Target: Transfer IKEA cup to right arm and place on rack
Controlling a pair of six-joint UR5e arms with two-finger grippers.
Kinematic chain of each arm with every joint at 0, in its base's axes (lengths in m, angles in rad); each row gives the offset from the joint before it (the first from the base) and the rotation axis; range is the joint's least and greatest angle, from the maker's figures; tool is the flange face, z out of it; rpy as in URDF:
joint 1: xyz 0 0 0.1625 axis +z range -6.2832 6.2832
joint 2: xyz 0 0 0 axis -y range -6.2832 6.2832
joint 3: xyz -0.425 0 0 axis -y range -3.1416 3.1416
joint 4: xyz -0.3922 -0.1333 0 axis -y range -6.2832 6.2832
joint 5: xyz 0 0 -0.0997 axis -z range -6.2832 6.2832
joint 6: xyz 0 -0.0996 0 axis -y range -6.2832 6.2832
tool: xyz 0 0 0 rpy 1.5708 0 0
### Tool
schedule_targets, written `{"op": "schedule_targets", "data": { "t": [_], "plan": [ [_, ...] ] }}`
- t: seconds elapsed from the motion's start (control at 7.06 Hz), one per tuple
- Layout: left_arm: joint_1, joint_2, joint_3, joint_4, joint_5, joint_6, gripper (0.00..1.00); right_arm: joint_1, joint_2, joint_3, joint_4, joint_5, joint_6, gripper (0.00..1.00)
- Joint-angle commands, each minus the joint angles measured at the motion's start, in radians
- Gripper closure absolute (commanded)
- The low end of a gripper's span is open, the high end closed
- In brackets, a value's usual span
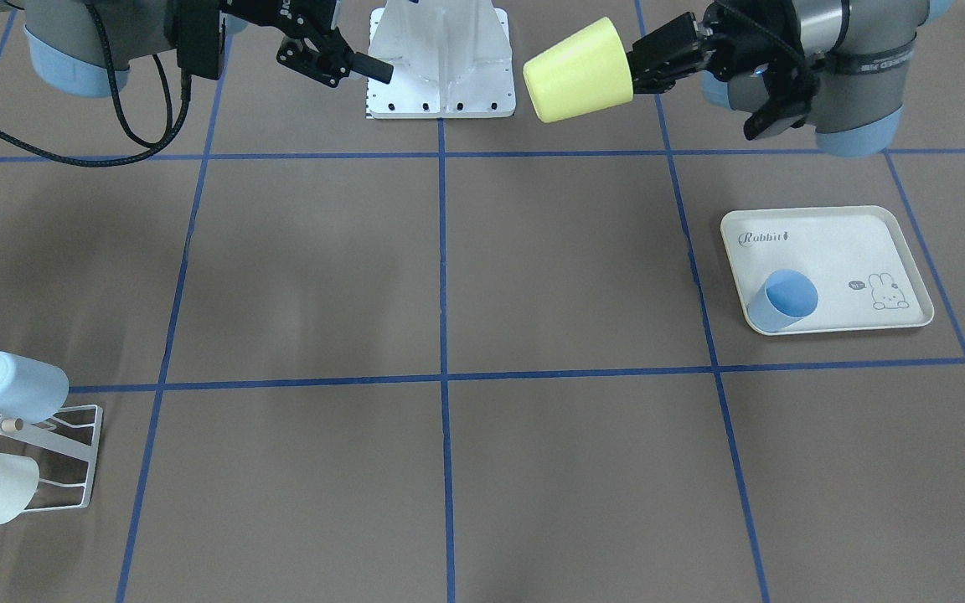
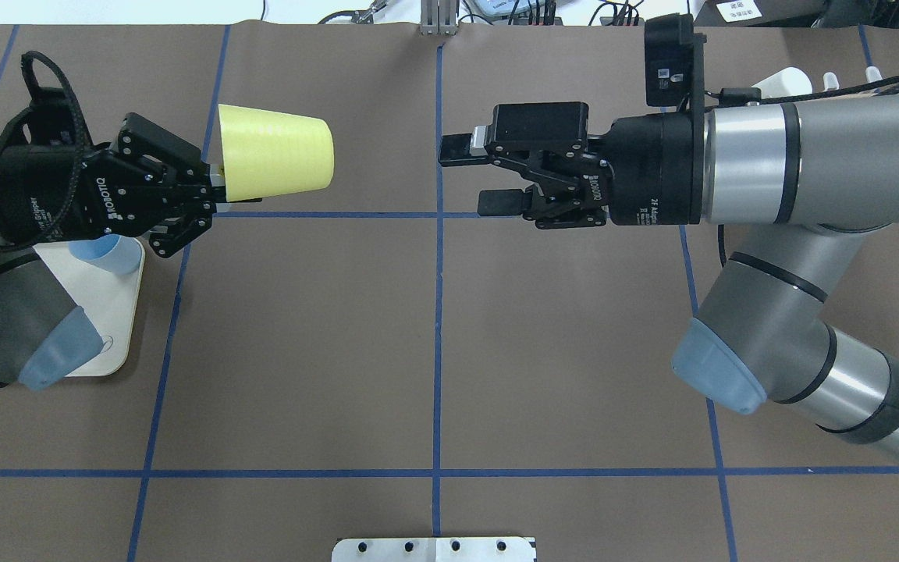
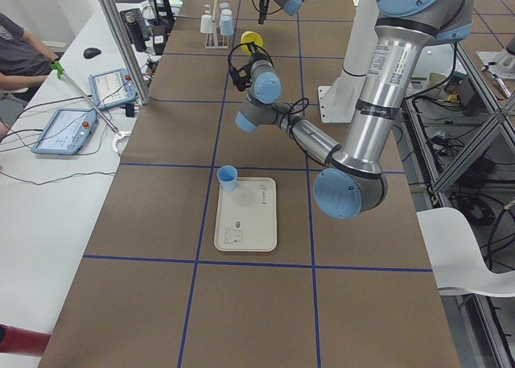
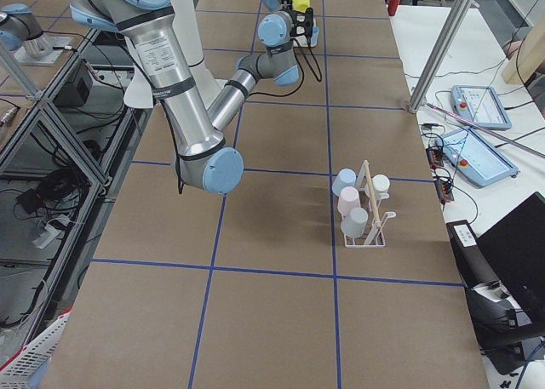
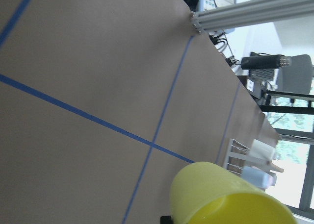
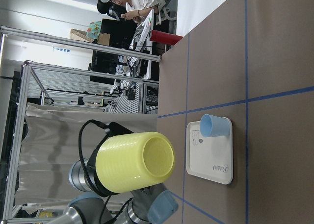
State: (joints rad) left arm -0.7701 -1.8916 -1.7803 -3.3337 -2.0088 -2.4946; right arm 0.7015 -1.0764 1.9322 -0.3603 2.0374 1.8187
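Holding the yellow cup in mid-air by its rim, your left gripper is clamped on it, with the cup's base aimed across the table. Facing it, the right gripper hangs with fingers spread, well apart from the cup. I judge the handover not yet made. The grasp, the release and the carry to the far rack, which bears other cups, are all left to do.
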Motion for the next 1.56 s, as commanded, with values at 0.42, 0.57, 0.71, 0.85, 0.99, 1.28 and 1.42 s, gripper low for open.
{"op": "schedule_targets", "data": {
  "t": [0.42, 0.57, 0.71, 0.85, 0.99, 1.28, 1.42],
  "plan": [
    [0.170, -0.070, 0.009, -0.182, 0.234, -0.203, 1.00, -0.068, 0.095, -0.001, 0.034, -0.060, 0.053, 0.02],
    [0.182, -0.079, 0.009, -0.185, 0.242, -0.205, 1.00, -0.074, 0.098, -0.001, 0.044, -0.062, 0.053, 0.02],
    [0.190, -0.084, 0.009, -0.196, 0.255, -0.217, 1.00, -0.076, 0.098, -0.001, 0.044, -0.068, 0.053, 0.02],
    [0.208, -0.084, 0.009, -0.196, 0.257, -0.217, 1.00, -0.079, 0.099, -0.001, 0.046, -0.089, 0.053, 0.02],
    [0.221, -0.087, 0.005, -0.205, 0.274, -0.231, 1.00, -0.079, 0.099, -0.001, 0.052, -0.097, 0.053, 0.03],
    [0.233, -0.096, 0.005, -0.225, 0.288, -0.253, 1.00, -0.080, 0.099, -0.001, 0.060, -0.109, 0.053, 0.04],
    [0.235, -0.096, 0.005, -0.225, 0.288, -0.253, 1.00, -0.080, 0.098, -0.001, 0.060, -0.109, 0.053, 0.10]
  ]
}}
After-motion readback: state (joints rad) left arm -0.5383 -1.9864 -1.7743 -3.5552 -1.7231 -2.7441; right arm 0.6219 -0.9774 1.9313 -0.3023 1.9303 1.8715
